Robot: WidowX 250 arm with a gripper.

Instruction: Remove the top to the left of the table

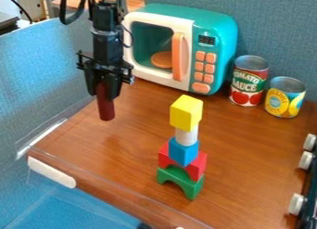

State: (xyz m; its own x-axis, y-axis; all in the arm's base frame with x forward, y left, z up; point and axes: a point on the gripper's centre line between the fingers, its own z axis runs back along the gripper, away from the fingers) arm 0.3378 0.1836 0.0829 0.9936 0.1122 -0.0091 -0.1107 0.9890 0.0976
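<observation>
Jaws (pixel 106 90) clamped on dark-red cyl. (pixel 106 108), upright at L side of surface (pixel 123 154), prob. for set-down clear of tower (pixel 184 152).

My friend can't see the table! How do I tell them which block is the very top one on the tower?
Find the teal toy microwave at the back of the brown table. In front of it stands a block tower. At its very top is the yellow block, resting on a white cylinder, and nothing else in the tower is yellow.
</observation>
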